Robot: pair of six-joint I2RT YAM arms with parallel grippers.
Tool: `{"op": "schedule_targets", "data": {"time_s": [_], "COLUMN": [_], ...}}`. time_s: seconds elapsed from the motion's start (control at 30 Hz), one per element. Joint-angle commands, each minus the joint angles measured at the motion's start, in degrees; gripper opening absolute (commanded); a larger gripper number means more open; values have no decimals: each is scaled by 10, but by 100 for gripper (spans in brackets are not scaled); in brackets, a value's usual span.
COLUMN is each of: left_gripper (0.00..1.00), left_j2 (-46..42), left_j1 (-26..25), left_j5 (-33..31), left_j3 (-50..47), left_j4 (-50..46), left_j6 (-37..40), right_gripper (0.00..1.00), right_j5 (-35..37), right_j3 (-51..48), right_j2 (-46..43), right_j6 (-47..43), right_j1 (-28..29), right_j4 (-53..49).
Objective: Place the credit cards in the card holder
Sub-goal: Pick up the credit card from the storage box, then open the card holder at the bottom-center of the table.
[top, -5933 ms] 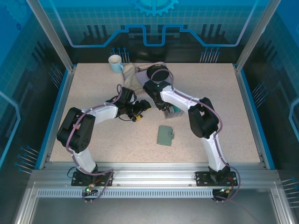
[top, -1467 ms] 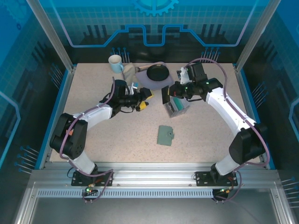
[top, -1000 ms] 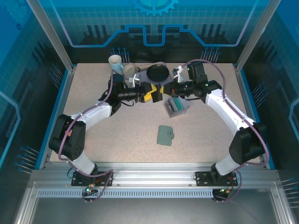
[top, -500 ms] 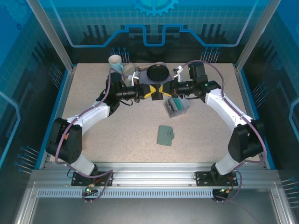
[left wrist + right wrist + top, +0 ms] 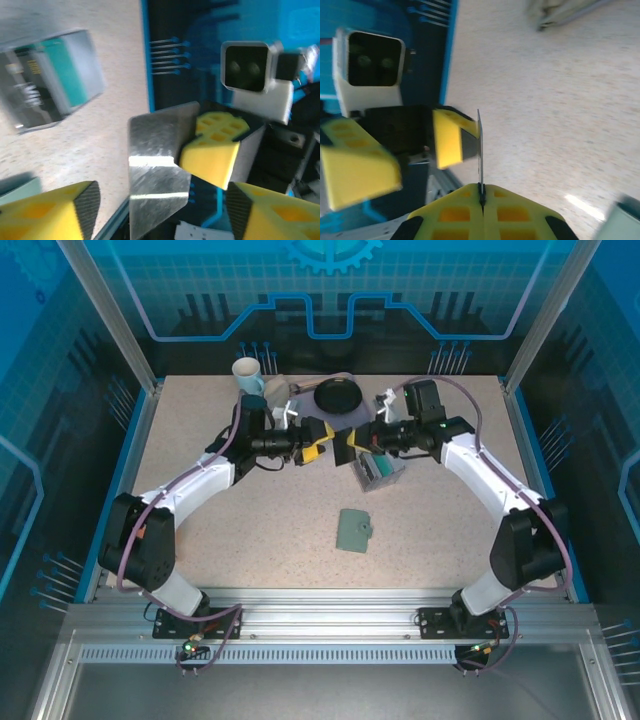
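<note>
Top external view gives you the layout. The card holder [image 5: 354, 530] lies folded near the middle of the table [image 5: 200, 530], well apart from both arms. The small grey box [image 5: 380, 469] with the other credit cards [image 5: 374, 468] stands beyond it, under the right arm. The left gripper [image 5: 318, 439] and right gripper [image 5: 346, 444] face each other nose to nose in front of a black bowl [image 5: 338, 396]. A mug [image 5: 247, 375] and a crumpled cloth [image 5: 278, 397] sit further left. From up there you cannot make out what lies between the two tools.

The wrist views settle that. On the left wrist you see a silvery-grey credit card [image 5: 152, 172] face-on, pinched at one edge by the right gripper's yellow fingers [image 5: 212, 150]. The left gripper's own fingers stand wide apart on either side of it.

On the right wrist that card is edge-on, a thin dark line clamped between the right gripper's closed fingers. It sits against or just beside one left finger, and you cannot tell whether they touch.

Both wrist pictures are blurred, so the card's printing is unreadable. A pale corner at the lower right of the right wrist view is cut off too short to name.
</note>
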Motion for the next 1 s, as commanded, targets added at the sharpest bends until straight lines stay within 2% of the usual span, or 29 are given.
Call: {"op": "schedule_targets", "data": {"time_s": [0.0, 0.1, 0.2, 0.33, 0.43, 0.73, 0.97], "left_gripper": [78, 79, 79, 79, 79, 79, 78], "left_j2": [-15, -18, -20, -19, -12, 7, 28], "left_j1": [-6, -13, -26, -45, -57, -77, -103], "left_j5": [-90, -105, -131, -156, -166, -168, -173], "left_j3": [6, -43, -82, -103, -102, -81, -61], "left_j4": [-196, -198, -199, -206, -212, -225, -237], "left_j6": [96, 91, 83, 78, 80, 91, 102], "right_gripper": [1, 0, 0, 0, 0, 0, 0], "right_j5": [151, 239, 340, 377, 431, 455, 460], "right_j3": [-46, -83, -119, -156, -162, -222, -254], "right_j2": [-50, -65, -63, -58, -45, -51, -89], "right_j6": [-35, -22, 29, 94, 131, 161, 161], "right_j1": [17, 74, 135, 199, 236, 238, 224], "right_j4": [-94, -115, -120, -85, -102, -103, -100]}}
